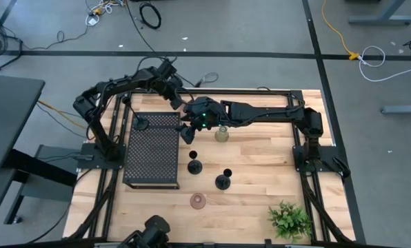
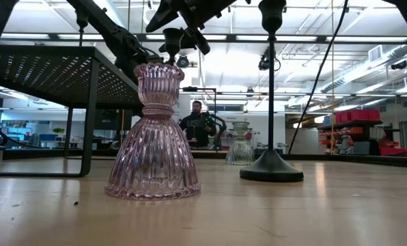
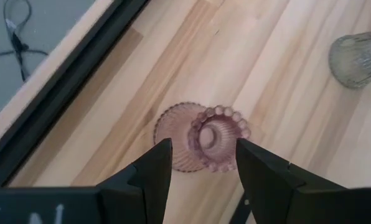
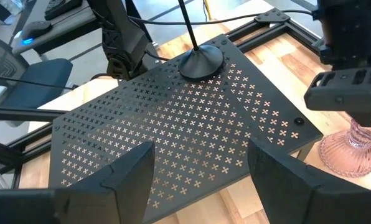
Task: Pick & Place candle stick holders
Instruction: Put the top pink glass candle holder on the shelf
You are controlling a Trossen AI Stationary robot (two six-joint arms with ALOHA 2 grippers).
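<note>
A pink glass candle stick holder (image 3: 205, 138) stands upright on its ribbed base on the table, by the stand's corner (image 4: 353, 152). My left gripper (image 3: 204, 165) hangs open above it, a finger on either side of its top cup; I see no touch. My right gripper (image 4: 201, 177) hovers open over the black perforated stand (image 4: 173, 118). A black holder (image 4: 201, 59) stands on that stand. Two more black holders (image 1: 194, 165) (image 1: 223, 181), a pale green glass one (image 1: 222, 133) and a second pink one (image 1: 198, 200) stand on the table.
The perforated stand (image 1: 150, 148) stands on the table's left half. A green leafy plant (image 1: 288, 219) sits at the near right corner. The two arms come close together over the table's far side. A person (image 2: 198, 123) is in the room beyond the table.
</note>
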